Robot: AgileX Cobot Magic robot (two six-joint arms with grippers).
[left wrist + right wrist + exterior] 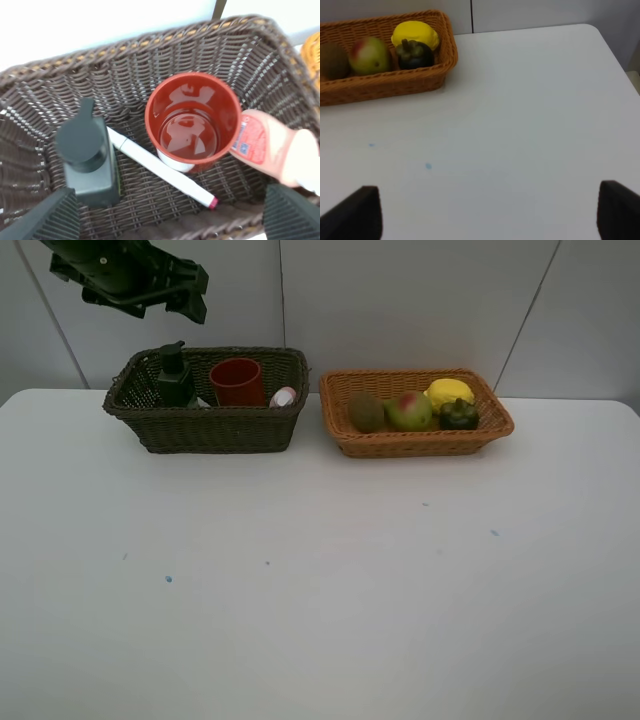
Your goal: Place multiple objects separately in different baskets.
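White table (320, 590) against pale panelled wall (420, 300).

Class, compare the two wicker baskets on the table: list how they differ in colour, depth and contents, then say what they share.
The left basket is dark olive-brown; the right basket is light orange-tan. The dark one is deeper, the tan one shallower. The dark one holds household items: pump bottle, red cup, pink bottle, marker. The tan one holds fruit: kiwi, pear, lemon, mangosteen. Both are rectangular, woven, upright, holding four things each.
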